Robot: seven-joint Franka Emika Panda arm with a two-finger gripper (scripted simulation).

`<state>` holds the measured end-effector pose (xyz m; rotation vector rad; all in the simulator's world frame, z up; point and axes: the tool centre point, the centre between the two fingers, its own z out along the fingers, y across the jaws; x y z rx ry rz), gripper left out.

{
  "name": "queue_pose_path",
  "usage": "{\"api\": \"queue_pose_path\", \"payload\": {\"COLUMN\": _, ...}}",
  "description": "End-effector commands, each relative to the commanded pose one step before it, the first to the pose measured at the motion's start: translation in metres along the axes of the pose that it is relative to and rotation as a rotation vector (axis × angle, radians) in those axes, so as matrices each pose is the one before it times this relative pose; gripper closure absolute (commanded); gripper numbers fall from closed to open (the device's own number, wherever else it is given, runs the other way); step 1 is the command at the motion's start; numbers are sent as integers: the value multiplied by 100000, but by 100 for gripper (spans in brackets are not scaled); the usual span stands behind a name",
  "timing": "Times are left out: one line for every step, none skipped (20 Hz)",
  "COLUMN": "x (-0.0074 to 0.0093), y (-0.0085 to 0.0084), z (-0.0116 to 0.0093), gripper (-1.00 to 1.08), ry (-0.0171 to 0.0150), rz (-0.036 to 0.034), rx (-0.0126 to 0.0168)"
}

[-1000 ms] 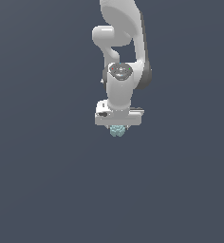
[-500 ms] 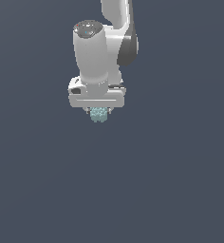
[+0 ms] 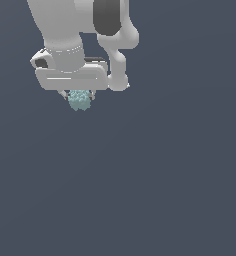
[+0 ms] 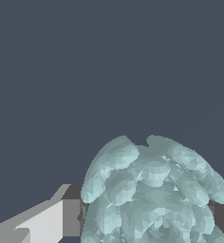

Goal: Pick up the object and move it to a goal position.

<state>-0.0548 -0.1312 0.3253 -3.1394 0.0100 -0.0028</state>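
Gripper [image 3: 80, 97] of the white arm [image 3: 70, 30] pinched the pale teal object [image 3: 79, 100] between its fingers, lifted and hanging beneath the hand, so the carry step appeared underway; the next move called for steady transport to the unseen goal position

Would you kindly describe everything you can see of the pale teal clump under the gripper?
The clump is a small, pale teal, roundish mass of many faceted lobes, like a berry cluster, with a matte look. It sits between the fingers of the white gripper, which close on it from both sides; its lower part pokes out beneath them. It is narrower than the gripper body. Nothing else visibly touches it; only plain dark background surrounds it.
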Motion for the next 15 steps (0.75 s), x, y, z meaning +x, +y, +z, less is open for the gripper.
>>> {"api": "queue_pose_path", "payload": {"x": -118, "y": 1476, "z": -1836, "gripper": 108, "ry": -159, "rz": -114, "rx": -59}}
{"api": "queue_pose_path", "payload": {"x": -10, "y": 510, "z": -606, "gripper": 108, "ry": 0, "rz": 0, "rx": 0}}
{"api": "queue_pose_path", "payload": {"x": -6, "y": 468, "z": -554, "gripper": 108, "ry": 0, "rz": 0, "rx": 0}}
{"api": "queue_pose_path", "payload": {"x": 2, "y": 403, "z": -506, "gripper": 108, "ry": -11, "rz": 2, "rx": -68}}
{"api": "queue_pose_path", "payload": {"x": 1, "y": 384, "z": -451, "gripper": 108, "ry": 0, "rz": 0, "rx": 0}}
{"api": "queue_pose_path", "payload": {"x": 5, "y": 341, "z": -399, "gripper": 108, "ry": 0, "rz": 0, "rx": 0}}
{"api": "queue_pose_path", "payload": {"x": 8, "y": 298, "z": -347, "gripper": 108, "ry": 0, "rz": 0, "rx": 0}}
{"api": "queue_pose_path", "payload": {"x": 16, "y": 231, "z": -302, "gripper": 108, "ry": -11, "rz": 0, "rx": -68}}
{"api": "queue_pose_path", "payload": {"x": 16, "y": 214, "z": -247, "gripper": 108, "ry": 0, "rz": 0, "rx": 0}}
{"api": "queue_pose_path", "payload": {"x": 18, "y": 174, "z": -198, "gripper": 108, "ry": 0, "rz": 0, "rx": 0}}
{"api": "queue_pose_path", "payload": {"x": 20, "y": 135, "z": -153, "gripper": 108, "ry": 0, "rz": 0, "rx": 0}}
{"api": "queue_pose_path", "payload": {"x": 19, "y": 100, "z": -111, "gripper": 108, "ry": 0, "rz": 0, "rx": 0}}
{"api": "queue_pose_path", "payload": {"x": 17, "y": 67, "z": -74, "gripper": 108, "ry": 0, "rz": 0, "rx": 0}}
{"api": "queue_pose_path", "payload": {"x": 11, "y": 38, "z": -42, "gripper": 108, "ry": 0, "rz": 0, "rx": 0}}
{"api": "queue_pose_path", "payload": {"x": 4, "y": 12, "z": -13, "gripper": 108, "ry": 0, "rz": 0, "rx": 0}}
